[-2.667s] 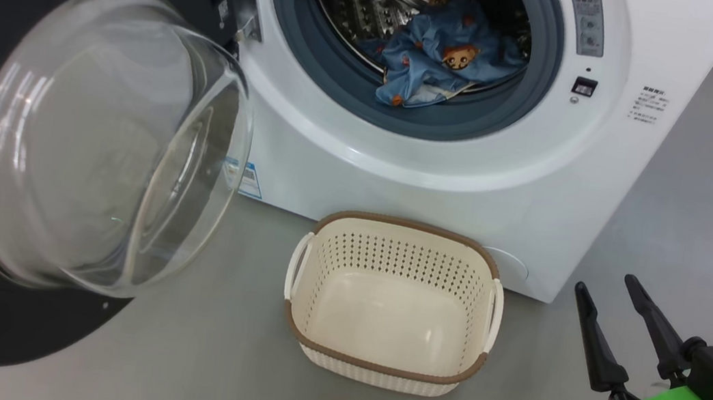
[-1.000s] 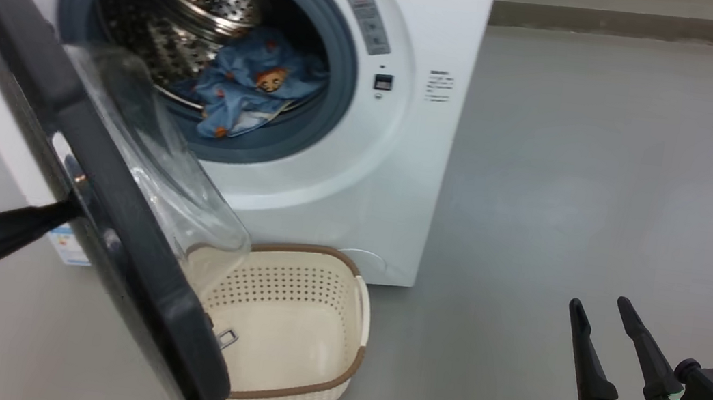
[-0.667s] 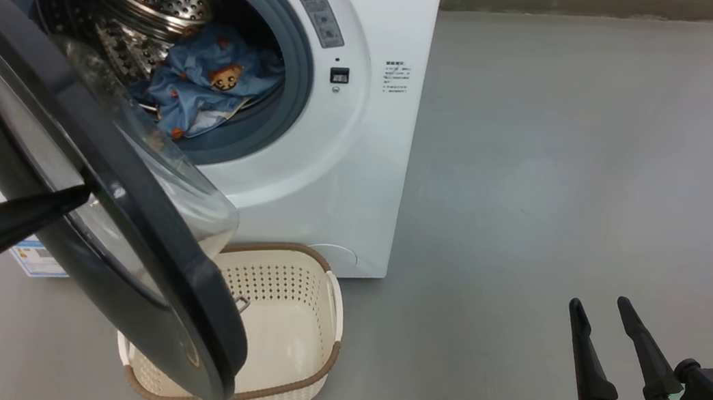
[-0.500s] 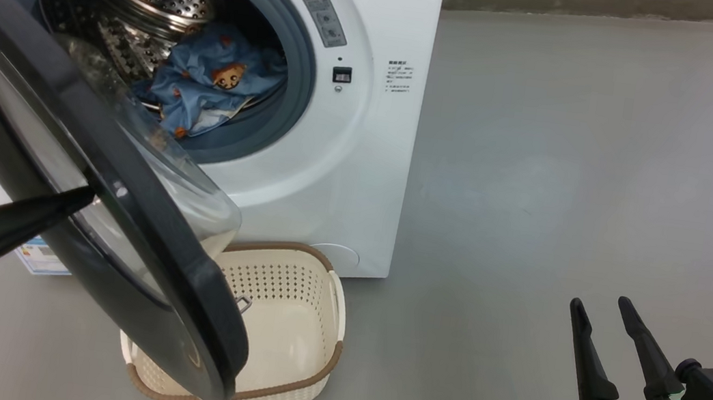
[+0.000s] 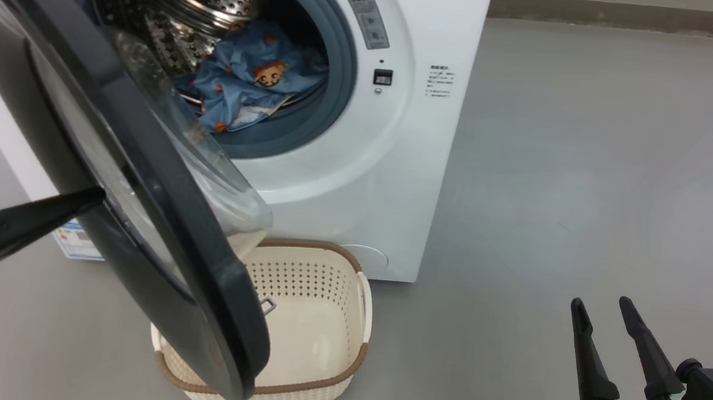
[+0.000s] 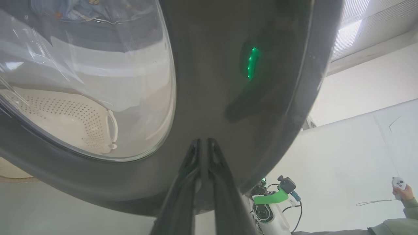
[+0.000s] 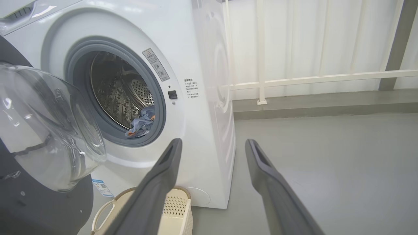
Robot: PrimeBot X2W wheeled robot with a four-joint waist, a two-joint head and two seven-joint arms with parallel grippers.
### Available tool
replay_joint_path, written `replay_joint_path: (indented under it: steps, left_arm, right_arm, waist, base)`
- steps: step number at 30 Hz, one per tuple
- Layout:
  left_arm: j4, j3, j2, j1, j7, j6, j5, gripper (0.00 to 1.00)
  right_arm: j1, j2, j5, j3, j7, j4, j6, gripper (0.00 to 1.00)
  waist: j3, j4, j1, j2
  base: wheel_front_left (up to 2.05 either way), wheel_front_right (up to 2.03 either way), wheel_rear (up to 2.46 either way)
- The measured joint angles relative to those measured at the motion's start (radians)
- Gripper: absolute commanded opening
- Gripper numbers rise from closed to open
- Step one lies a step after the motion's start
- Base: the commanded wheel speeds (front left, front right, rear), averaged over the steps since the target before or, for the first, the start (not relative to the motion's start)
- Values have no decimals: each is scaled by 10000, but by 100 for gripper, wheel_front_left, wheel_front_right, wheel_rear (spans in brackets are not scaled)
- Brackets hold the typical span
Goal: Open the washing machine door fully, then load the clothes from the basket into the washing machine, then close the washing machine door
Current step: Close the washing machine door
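The washing machine stands with its drum exposed, and the blue printed clothes lie inside it. The washing machine door hangs about half-swung, its black rim over the empty basket on the floor. My left gripper is shut, its tips pressed against the door's outer face; the left wrist view has those tips on the black rim, with the basket seen through the glass. My right gripper is open and holds nothing, low at the right, away from the machine.
Bare grey floor stretches right of the machine. A white railing runs along the wall behind. A person's hand with a controller shows at the far right of the left wrist view. A blue label sticker is low on the machine's front.
The door has swung from wide open toward the machine, with my shut left gripper against its outer face. The head camera has shifted. The right gripper has moved too.
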Motion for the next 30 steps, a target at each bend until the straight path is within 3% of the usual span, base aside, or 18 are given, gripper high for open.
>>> replay_joint_path:
  steps: [1,2,4,5,6,14,21,30]
  left_arm:
    - [-107,4,-2,21,-46,-33,42,0]
    - [-199,12,6,60,-123,-119,86,19]
    - [-351,15,86,179,-151,-270,209,46]
    - [-447,25,151,324,-257,-339,322,55]
    - [-535,35,240,506,-372,-474,491,100]
    - [-880,424,272,1624,-2619,-1557,2213,100]
    - [-892,-21,445,2488,-5793,-1695,3693,100]
    - [-453,-1643,1120,4185,-11313,-1714,5501,100]
  right_arm:
    - [1,0,0,-2,0,0,0,100]
    - [2,2,0,-6,0,0,0,100]
    - [3,8,0,-19,0,-4,0,100]
    - [5,8,0,-21,0,-2,0,100]
    - [6,12,0,-23,0,-8,0,100]
    - [11,2,-2,-73,0,-36,0,100]
    - [12,-33,-2,-84,0,-56,0,100]
    - [10,-35,-12,-265,0,-173,0,100]
  waist:
    - [-7,52,0,-1]
    - [-13,105,0,0]
    - [-26,208,0,0]
    - [-32,255,0,0]
    - [-37,296,0,0]
    - [-40,578,0,0]
    - [-75,723,0,0]
    - [-93,637,-1,0]
  base:
    - [0,0,0]
    - [0,0,0]
    - [0,0,0]
    - [0,0,0]
    - [0,0,0]
    - [0,0,0]
    - [0,0,0]
    - [0,0,0]
